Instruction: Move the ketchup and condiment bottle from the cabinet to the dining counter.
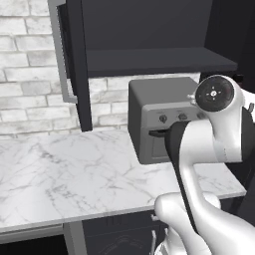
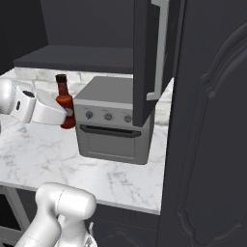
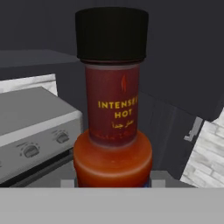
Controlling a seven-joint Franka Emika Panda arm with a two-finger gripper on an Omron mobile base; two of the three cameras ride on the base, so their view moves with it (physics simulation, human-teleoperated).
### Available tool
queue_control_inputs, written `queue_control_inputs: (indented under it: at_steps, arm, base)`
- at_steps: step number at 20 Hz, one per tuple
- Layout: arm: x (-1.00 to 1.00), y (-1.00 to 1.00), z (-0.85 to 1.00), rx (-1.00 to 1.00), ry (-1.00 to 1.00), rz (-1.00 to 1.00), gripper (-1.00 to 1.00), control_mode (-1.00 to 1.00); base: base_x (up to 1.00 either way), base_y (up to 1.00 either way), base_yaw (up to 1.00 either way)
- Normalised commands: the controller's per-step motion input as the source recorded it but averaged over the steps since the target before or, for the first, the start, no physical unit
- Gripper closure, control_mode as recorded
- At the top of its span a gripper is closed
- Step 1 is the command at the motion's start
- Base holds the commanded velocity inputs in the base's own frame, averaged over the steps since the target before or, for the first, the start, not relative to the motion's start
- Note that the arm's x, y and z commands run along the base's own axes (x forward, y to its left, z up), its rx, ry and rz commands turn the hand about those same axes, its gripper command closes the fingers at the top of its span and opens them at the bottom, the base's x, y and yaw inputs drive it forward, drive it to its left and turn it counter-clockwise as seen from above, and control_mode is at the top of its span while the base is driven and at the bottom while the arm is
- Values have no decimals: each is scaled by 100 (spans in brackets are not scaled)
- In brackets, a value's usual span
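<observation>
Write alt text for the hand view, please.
A dark red condiment bottle with a black cap, labelled "Intense Hot", stands upright close to the camera, held low in the gripper. A grey toaster oven sits behind it.

One condiment bottle [image 2: 63,99], one toaster oven [image 2: 113,120] (three knobs), one cabinet [image 1: 149,60].

A grey toaster oven [image 2: 113,123] stands on the marble countertop [image 2: 43,154]. Just left of the oven, the condiment bottle [image 2: 63,96] stands upright, its lower part hidden by the white hand. Above the oven hangs the dark cabinet [image 2: 144,62] door, open.
</observation>
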Motion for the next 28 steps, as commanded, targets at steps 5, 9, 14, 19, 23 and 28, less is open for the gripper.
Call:
queue_control_inputs:
  at_steps: [5, 9, 14, 19, 23, 28]
  arm:
    - [-7, 0, 0, 0, 0, -2, 100, -100]
    - [0, 0, 0, 0, 0, 0, 100, -100]
    - [0, 0, 0, 0, 0, 0, 100, 100]
    - [0, 0, 0, 0, 0, 0, 100, 100]
    - [0, 0, 0, 0, 0, 0, 100, 100]
    - [0, 0, 0, 0, 0, 0, 100, 100]
  base:
    - [0, 0, 0]
    - [0, 0, 0]
    - [0, 0, 0]
    - [-27, 0, 0]
    - [-65, 0, 0]
    - [-68, 2, 0]
